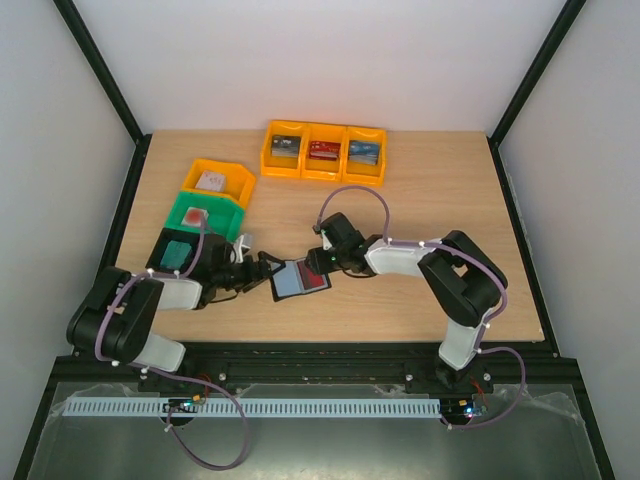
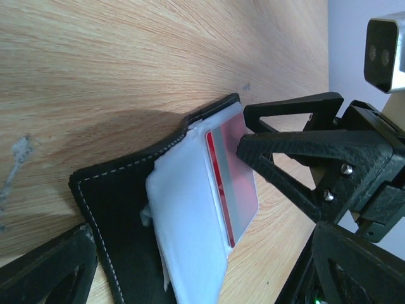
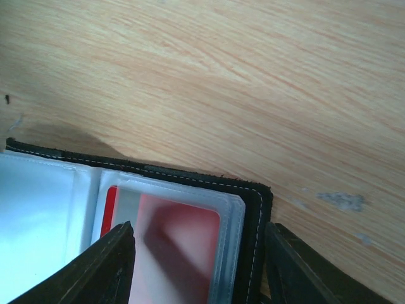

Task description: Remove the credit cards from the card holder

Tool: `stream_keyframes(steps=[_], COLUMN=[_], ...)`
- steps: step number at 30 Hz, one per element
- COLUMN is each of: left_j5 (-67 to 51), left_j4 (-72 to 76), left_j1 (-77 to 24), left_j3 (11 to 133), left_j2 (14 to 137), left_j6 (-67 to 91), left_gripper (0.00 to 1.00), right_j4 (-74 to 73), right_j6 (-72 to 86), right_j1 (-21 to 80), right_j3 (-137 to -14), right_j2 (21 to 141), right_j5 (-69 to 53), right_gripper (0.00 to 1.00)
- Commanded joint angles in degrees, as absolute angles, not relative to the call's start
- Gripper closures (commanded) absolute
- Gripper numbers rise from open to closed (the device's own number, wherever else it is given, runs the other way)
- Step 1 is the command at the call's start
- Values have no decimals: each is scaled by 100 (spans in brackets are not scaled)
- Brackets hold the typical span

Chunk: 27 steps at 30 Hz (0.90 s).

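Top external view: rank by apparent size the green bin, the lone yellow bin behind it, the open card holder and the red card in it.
1. green bin and lone yellow bin: they look about alike, so no ranking between them.
2. card holder, lying open.
3. red card, showing through its pocket.

Bright, even overhead light, soft shadows; near fingers (image 3: 95, 272) blur in the wrist views.

Nothing here can be read, neither word, brand nor number. The cards (image 1: 323, 151) in the yellow bins (image 1: 323, 173) at top centre carry print too small to make out. The red card (image 2: 237, 171) in the card holder (image 2: 120, 221) shows only a blank grey stripe.
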<state>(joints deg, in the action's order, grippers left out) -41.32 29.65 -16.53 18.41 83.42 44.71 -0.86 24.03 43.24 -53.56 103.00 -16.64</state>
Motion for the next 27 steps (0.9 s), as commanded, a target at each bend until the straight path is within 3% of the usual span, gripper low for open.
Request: stream_keyframes(steps=[1, 5, 10, 19, 27], left_j5=[-3604, -3605, -3700, -3590, -4285], left_j4=[2777, 3165, 3521, 3669, 3930], left_j1=[-1847, -2042, -2273, -2303, -1983], left_j3=[1582, 1570, 1639, 1620, 1457], left_j2=[8684, 8761, 8844, 8727, 7214], left_j6=[4662, 4803, 4865, 4977, 4195], left_gripper=[8, 16, 34, 97, 98], right_j4=[-270, -105, 282, 497, 270], right_j6=[2430, 2587, 2832, 2910, 1959], right_j1=[4358, 4359, 4359, 4350, 4023], right_j3=[-5277, -5156, -4888, -4626, -4541], right_j2=[10470, 10370, 10371, 10136, 8635], right_j5=[-2258, -2315, -2549, -2612, -2731], right_gripper=[45, 46, 46, 44, 26])
